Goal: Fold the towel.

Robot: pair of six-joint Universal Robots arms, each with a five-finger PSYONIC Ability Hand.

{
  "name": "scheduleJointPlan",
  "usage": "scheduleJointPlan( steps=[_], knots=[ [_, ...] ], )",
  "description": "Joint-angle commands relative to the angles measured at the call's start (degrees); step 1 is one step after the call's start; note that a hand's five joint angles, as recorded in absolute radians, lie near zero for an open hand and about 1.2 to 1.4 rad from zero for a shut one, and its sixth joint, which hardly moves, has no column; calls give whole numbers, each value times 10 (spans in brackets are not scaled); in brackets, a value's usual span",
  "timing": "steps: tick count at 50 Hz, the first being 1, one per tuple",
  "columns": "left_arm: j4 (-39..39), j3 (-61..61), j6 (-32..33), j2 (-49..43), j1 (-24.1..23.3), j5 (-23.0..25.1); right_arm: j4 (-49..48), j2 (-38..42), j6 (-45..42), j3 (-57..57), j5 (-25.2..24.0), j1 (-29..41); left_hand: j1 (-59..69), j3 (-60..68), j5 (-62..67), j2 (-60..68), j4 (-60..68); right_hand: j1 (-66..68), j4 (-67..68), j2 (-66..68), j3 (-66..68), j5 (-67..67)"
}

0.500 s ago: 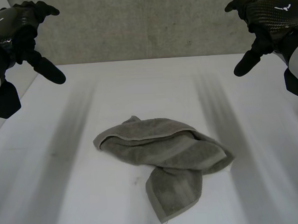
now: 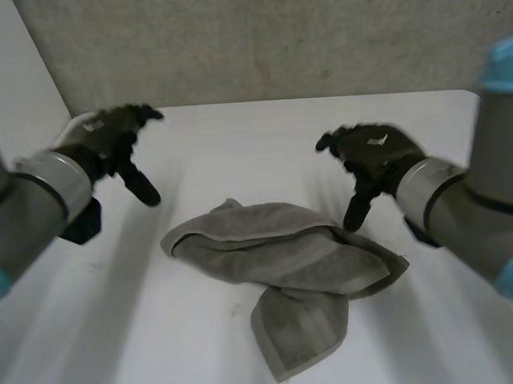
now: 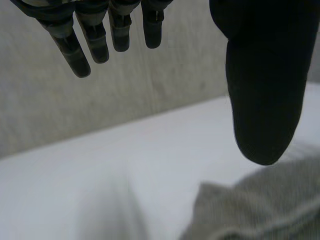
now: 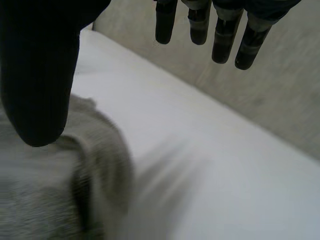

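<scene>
Head view: the left hand (image 2: 109, 138) hangs above the table (image 2: 236, 133), off the far left end of the towel (image 2: 286, 255) and clear of it. The right hand (image 2: 370, 152) hangs at the towel's far right end.
Left hand state: its fingers (image 3: 75, 50) are nearly straight and set well apart from the thumb, and it holds nothing.
Right hand state: it is likewise spread and empty. The thumb points down just beside the cloth, and I cannot tell whether it touches.
Arm pose: both arms reach forward over the table with palms turned inward toward each other, one on each side of the towel.
Towel: it is grey and crumpled in the middle of the table. A rolled hem runs along the far side and a loose flap trails toward the near edge.
Done so far: judging by the heap, no neat fold has been made.
Left to do: probably grasp two corners or an edge, spread the cloth flat, then fold it over.
Beyond the table: a plain grey wall (image 2: 274, 36).
</scene>
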Motion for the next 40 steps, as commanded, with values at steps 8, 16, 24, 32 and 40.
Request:
scheduleJointPlan(
  steps=[8,16,24,32,40],
  knots=[
    [48,17,46,-186,-4,-1,-62,120,72,-5,-1,10,90,88,87,87,88,268,292,286,288,271],
    [125,31,49,-240,-5,-1,-123,126,71,-7,1,10,268,266,265,266,266,537,561,556,558,541],
    [179,72,49,-285,-7,-1,-177,136,63,-33,-2,10,665,663,662,663,663,668,692,686,689,671],
    [190,210,50,-261,-24,-6,-221,149,-1,-100,0,7,687,685,684,684,685,668,692,686,689,671],
    [279,295,40,-155,-29,-64,-457,86,-31,-122,13,-1,687,685,684,684,685,668,692,686,689,671]
  ],
)
